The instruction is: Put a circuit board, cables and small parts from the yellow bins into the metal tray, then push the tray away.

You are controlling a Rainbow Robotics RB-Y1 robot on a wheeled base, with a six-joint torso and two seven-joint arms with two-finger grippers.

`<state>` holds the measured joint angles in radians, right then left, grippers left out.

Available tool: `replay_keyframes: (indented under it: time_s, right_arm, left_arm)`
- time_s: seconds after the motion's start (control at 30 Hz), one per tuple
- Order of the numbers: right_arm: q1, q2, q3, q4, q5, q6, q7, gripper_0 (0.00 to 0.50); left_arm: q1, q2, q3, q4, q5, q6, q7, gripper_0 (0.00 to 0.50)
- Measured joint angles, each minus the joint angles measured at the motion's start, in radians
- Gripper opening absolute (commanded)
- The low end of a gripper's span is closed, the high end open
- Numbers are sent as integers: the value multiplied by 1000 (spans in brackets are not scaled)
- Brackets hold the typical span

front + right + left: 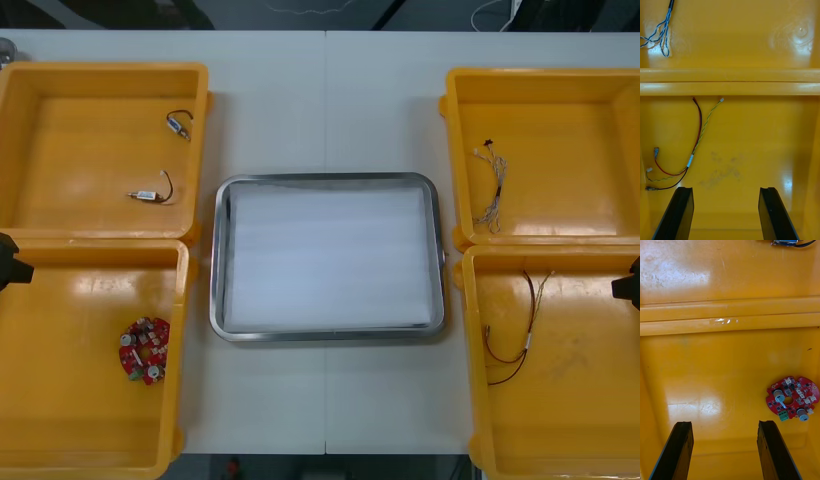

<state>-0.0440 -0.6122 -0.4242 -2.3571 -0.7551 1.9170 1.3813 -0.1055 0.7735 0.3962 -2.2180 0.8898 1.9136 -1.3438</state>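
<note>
The metal tray [215,262], white inside, lies between the bins with nothing in it. A round red circuit board [145,349] [792,398] rests in the near left yellow bin [60,440]. My left gripper [724,452] hovers open over that bin, the board off beside one finger. A red and yellow cable [520,325] [696,142] lies in the near right bin [600,420]; my right gripper [726,213] is open above it, the cable just beyond one finger. A twisted blue and white cable [492,185] [660,32] sits in the far right bin [580,120].
Two small metal parts [180,123] [150,193] with short dark leads lie in the far left bin [60,110]. In the front view each arm shows as a dark tip at the table's side edges, left [10,262] and right [628,285].
</note>
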Motion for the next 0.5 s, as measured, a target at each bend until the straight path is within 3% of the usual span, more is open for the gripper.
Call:
replay_keyframes:
  time_s: [0.5]
  right_arm:
    - [0,0,0,0,0,0,0,500]
  left_arm:
    - [0,0,0,0,0,0,0,500]
